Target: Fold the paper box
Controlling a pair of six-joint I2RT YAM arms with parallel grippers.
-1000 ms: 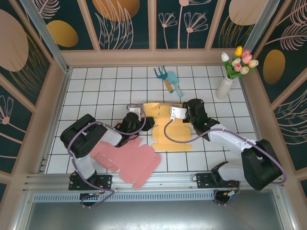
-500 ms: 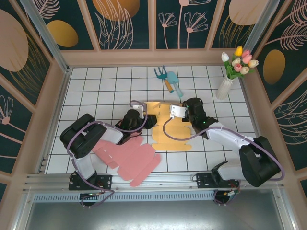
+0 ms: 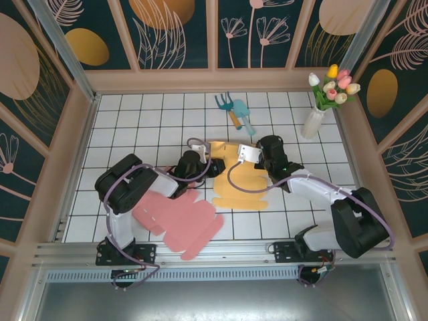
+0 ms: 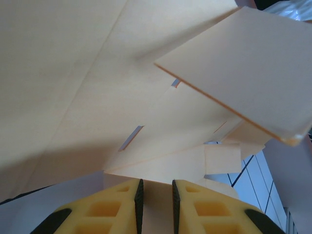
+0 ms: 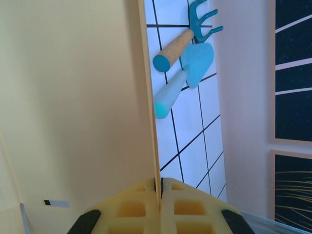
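Paper box mid-surface, mostly flat, long axis roughly 12-to-6. Right fingers pinched tight on the thin edge of a raised panel at the 12 o'clock end. Left fingers at the 9 o'clock edge, narrow gap, flap showing in the gap; cannot tell if gripped. Box body at 6 o'clock from right fingers, 3 o'clock from left. Probably mid-fold; both arms about equally near.
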